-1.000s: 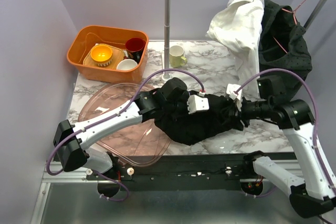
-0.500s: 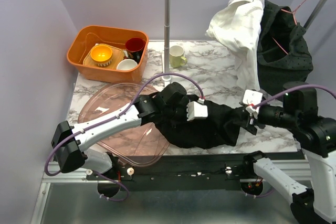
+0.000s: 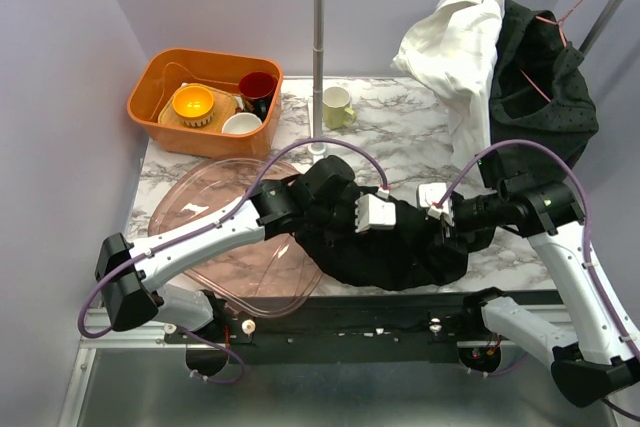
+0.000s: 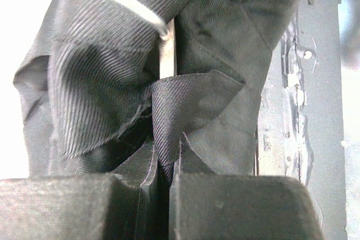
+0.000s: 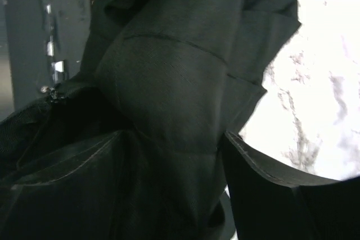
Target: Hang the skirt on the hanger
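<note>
The skirt (image 3: 400,252) is between the right gripper's fingers — open, though whether they are closing is unreadable.

Crumpled black skirt (image 3: 400,252) hangs from the left gripper above the marble table (image 3: 400,132), near its front edge.

The top view looks down from behind the near edge, taking in the whole table (image 3: 400,137). Both wrist views press close against the skirt (image 3: 400,247), hanging lower centre there.

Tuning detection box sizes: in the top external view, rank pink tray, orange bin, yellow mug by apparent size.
1. pink tray
2. orange bin
3. yellow mug
The bin sits farther from the camera, so its true size is unsure.
</note>
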You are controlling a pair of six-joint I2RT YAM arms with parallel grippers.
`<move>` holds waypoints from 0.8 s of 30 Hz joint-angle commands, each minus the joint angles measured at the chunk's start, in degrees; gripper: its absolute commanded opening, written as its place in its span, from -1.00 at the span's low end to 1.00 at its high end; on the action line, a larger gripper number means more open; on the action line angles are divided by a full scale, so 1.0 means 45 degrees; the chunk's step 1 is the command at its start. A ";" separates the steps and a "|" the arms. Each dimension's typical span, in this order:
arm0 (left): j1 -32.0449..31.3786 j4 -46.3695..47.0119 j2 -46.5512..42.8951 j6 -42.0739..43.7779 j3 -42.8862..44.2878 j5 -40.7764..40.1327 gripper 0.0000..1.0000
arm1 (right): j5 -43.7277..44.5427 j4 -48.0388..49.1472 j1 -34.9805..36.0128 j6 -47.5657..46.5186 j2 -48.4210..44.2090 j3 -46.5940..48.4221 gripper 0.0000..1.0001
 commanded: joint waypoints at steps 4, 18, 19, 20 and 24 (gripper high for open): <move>-0.0024 0.1019 -0.0590 -0.0421 0.0949 0.0176 -1.00 | -0.0897 -0.0791 0.0283 -0.0025 0.0091 -0.0420 -0.72; 0.0464 0.3521 -0.4417 -0.1513 -0.0417 -0.5759 0.86 | 0.2419 0.2488 0.0108 0.6867 -0.2311 0.0440 -0.99; 0.0464 0.3501 -0.4612 -0.1747 -0.0650 -0.5917 0.86 | 0.2673 0.2645 0.0069 0.7547 -0.2350 0.0479 -0.99; 0.0464 0.3578 -0.4691 -0.2290 -0.0826 -0.5687 0.86 | 0.2810 0.2763 0.0049 0.7786 -0.2351 0.0557 -0.99; 0.0328 0.5177 -0.4673 -0.4791 -0.1979 -0.4005 0.97 | 0.2967 0.3387 -0.0204 0.8900 -0.1845 0.0694 -0.99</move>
